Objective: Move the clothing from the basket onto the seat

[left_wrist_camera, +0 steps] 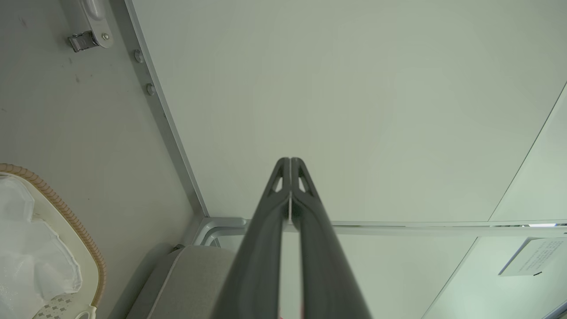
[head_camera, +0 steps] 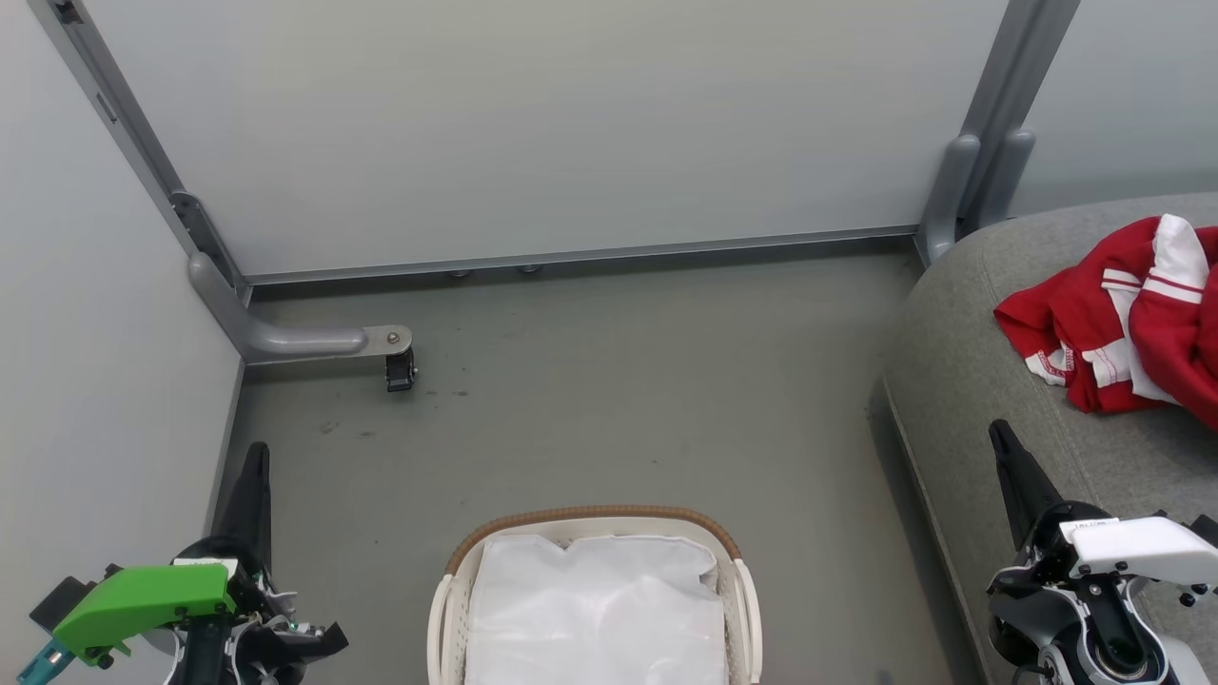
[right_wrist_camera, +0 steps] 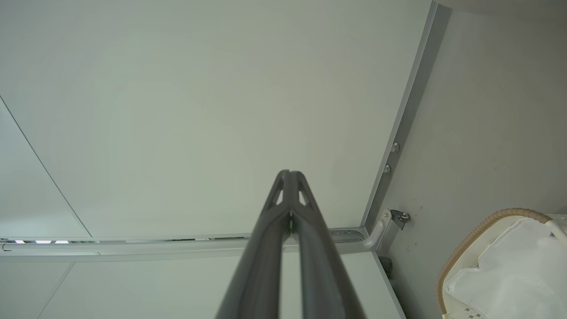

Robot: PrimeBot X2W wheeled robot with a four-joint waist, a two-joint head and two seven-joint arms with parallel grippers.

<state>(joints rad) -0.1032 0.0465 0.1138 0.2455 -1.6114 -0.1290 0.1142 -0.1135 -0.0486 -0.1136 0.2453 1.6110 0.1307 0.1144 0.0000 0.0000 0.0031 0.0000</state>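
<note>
The clothing (head_camera: 1132,319) lies in a crumpled red and white heap on the seat (head_camera: 971,381), at the right of the head view. Its longer side runs across that view and passes out at the right edge; a white striped fold sticks up at its far side. Bare grey cushion lies between the heap and the seat's rounded near-left edge. The basket (head_camera: 595,518) stands on the floor (head_camera: 618,400) just left of the seat, apart from it, holding the white liner (head_camera: 599,609); its near end is cut off, so its long axis cannot be told. Open floor runs from its far rim to the panel wall (head_camera: 552,133). The left tool (head_camera: 255,455) and the right tool (head_camera: 999,433) flank the basket, each with fingers pressed together on nothing.
</note>
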